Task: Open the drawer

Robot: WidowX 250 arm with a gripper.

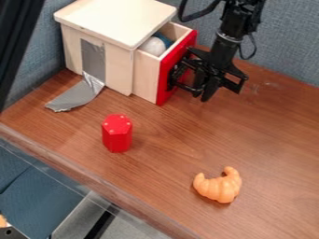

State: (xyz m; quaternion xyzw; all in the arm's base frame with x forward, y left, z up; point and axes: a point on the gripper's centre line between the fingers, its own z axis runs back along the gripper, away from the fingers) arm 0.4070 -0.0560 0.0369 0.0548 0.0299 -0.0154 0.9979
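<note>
Camera view places a light wooden cabinet (pixel 115 19) at the upper left of the wooden table (pixel 268 140). The drawer (pixel 145 77) is partly extended from the cabinet and faces right. Its red front panel (pixel 163 92) stands upright, apart from the cabinet body. A rounded white item (pixel 152 45) with an adjacent blue portion sits inside the drawer, near the upper rim.

The black arm (pixel 230 39) enters from the top edge. Its gripper (pixel 198 86) hangs just beside the outer face of the front panel, above the table. The gripper is nearly closed, but contact with the panel cannot be confirmed.

A strip of grey tape (pixel 93 60) runs down the near side of the cabinet; its lower end spreads onto the table. A red hexagonal block (pixel 116 134) stands upright on the table, in front of the cabinet. An orange croissant-shaped item (pixel 218 186) lies near the lower edge of the table, well apart from the block. Blue-grey fabric panels (pixel 287 42) stand behind the table.
</note>
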